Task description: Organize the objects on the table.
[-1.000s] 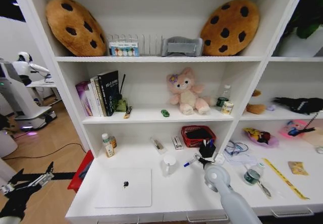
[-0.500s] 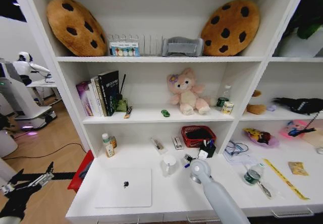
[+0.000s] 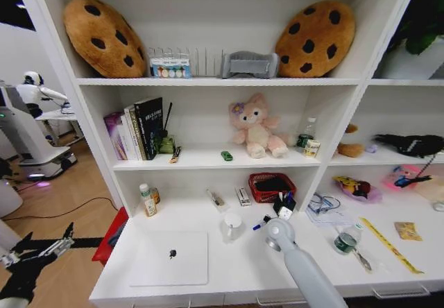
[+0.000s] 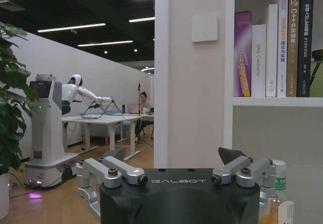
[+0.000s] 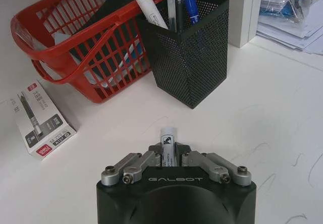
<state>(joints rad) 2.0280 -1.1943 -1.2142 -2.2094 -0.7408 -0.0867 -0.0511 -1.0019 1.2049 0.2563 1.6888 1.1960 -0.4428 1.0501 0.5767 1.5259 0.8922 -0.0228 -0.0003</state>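
Gripped marker point(image 5: 167, 142) toward pen cup point(image 5: 187, 52)

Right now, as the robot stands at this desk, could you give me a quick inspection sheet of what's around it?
Surface: white desk, flat top, drawer handles along the front edge.
Job's things: silver laptop closed; white mug; black mesh pen cup holding pens; yellow ruler; small bottle.
Clutter: red basket, pen box, papers.
Grippers: right end effector shut on a marker, short of the pen cup; left end effector hangs off the desk's left end.
Cables: one on the wooden floor.
Surroundings: shelves with books, plush toy.
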